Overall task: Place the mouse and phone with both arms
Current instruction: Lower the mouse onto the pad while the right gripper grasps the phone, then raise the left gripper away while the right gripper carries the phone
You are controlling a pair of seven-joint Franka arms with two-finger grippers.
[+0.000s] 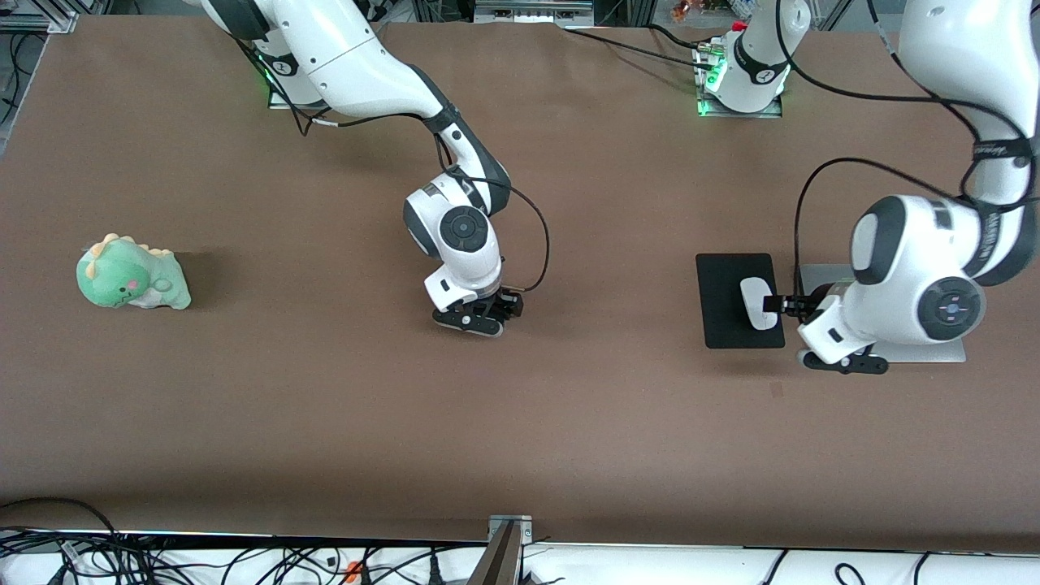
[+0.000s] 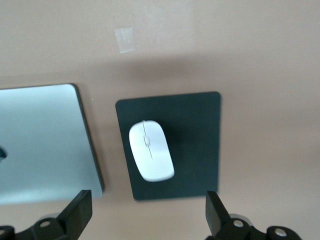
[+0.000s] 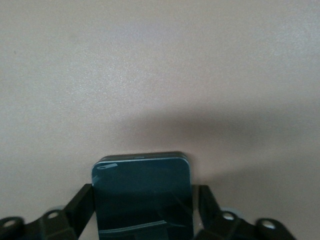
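Note:
The white mouse (image 1: 757, 303) lies on a black mat (image 1: 727, 317) toward the left arm's end of the table. It also shows in the left wrist view (image 2: 151, 157), lying free on the mat (image 2: 195, 140). My left gripper (image 1: 784, 305) (image 2: 147, 215) is open and empty, well above the mat's edge beside the mouse, not touching it. My right gripper (image 1: 479, 315) (image 3: 143, 207) is low over the middle of the table, closing on the black phone (image 3: 142, 192), with a finger (image 3: 82, 205) on each long side. The phone is hidden under the gripper in the front view.
A flat silver slab (image 1: 918, 351) (image 2: 45, 145) lies beside the mat under the left arm. A green plush dinosaur (image 1: 130, 276) sits near the right arm's end of the table. A bit of tape (image 2: 125, 40) is stuck on the brown table (image 1: 325, 406).

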